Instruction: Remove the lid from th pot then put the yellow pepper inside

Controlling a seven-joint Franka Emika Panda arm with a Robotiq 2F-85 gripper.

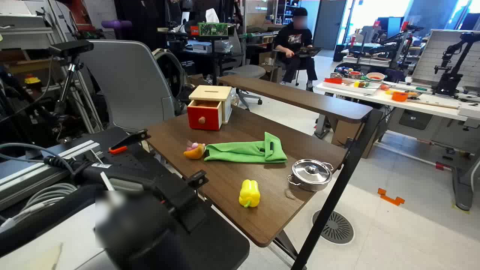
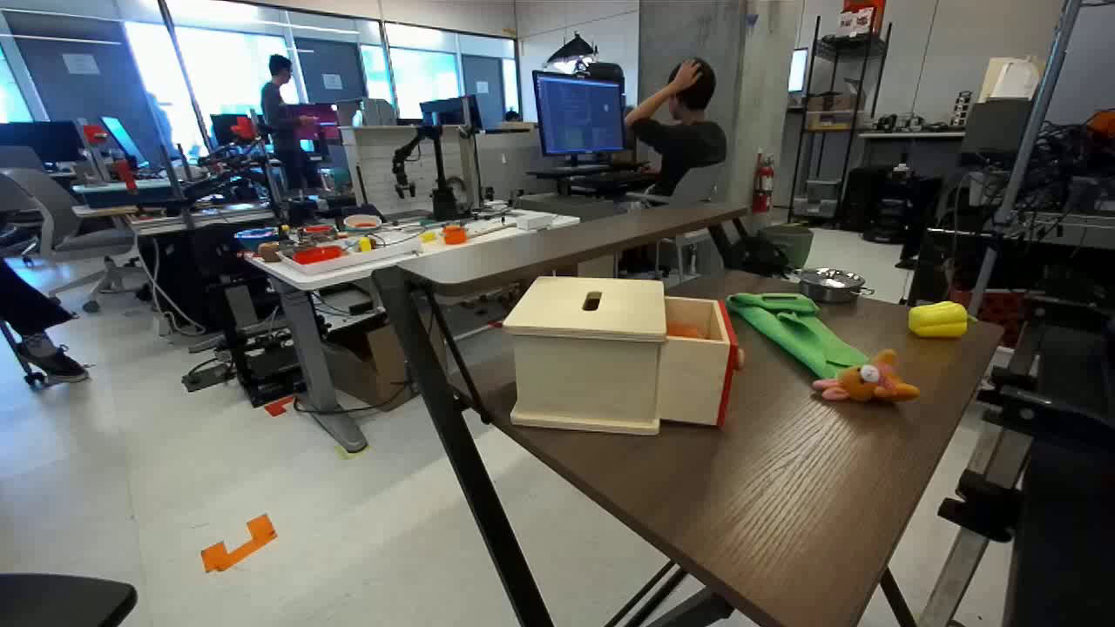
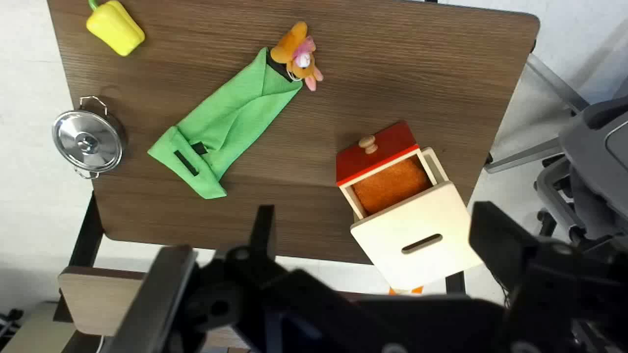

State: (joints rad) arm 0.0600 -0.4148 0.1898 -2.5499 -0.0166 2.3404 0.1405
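The silver pot (image 1: 314,186) stands upright near a corner of the brown table, also seen in an exterior view (image 2: 832,294) and the wrist view (image 3: 119,131). The round silver lid (image 1: 312,170) with a small knob sits on top of it; the lid also shows in the wrist view (image 3: 87,141). The yellow pepper (image 1: 249,193) lies on the table apart from the pot, also in an exterior view (image 2: 937,320) and the wrist view (image 3: 116,28). My gripper (image 3: 375,211) is open and empty, away from both. It is not visible in the exterior views.
A wooden box (image 3: 417,240) with its red drawer (image 3: 377,153) pulled out and an orange item inside shows between my fingers, below them. A green cloth (image 3: 230,122) and a small orange plush toy (image 3: 297,56) lie mid-table. A raised shelf (image 1: 296,95) runs along one table edge.
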